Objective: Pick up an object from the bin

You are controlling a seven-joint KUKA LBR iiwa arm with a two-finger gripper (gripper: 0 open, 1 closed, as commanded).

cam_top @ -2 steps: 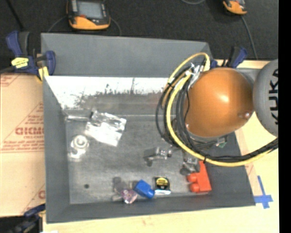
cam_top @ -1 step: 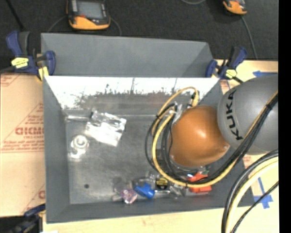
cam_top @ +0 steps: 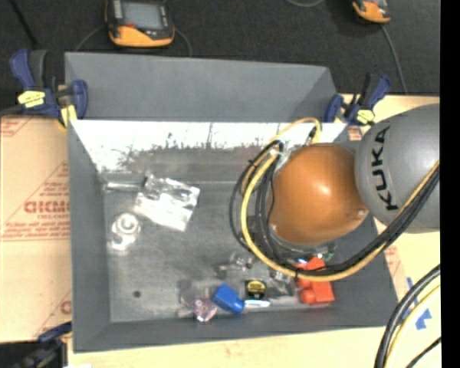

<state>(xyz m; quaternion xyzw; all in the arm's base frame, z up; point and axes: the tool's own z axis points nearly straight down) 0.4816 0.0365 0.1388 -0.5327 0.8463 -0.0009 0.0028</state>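
The dark body of my gripper [cam_top: 286, 269] shows just under the arm's orange cover, low at the bin's front right. Right beside it lie an orange-red block [cam_top: 317, 292], a small yellow-and-black round thing [cam_top: 254, 287] and a small grey metal piece [cam_top: 236, 264]. A blue thing [cam_top: 228, 298] and a purplish scrap [cam_top: 199, 307] lie a little further left along the front wall. A small red bit [cam_top: 313, 263] sits at the cover's lower edge; I cannot tell whether it is loose.
A crumpled clear plastic pack [cam_top: 165, 199] and a whitish round cap-like thing [cam_top: 125, 231] lie in the left half of the bin. The arm and its cables cover the right side.
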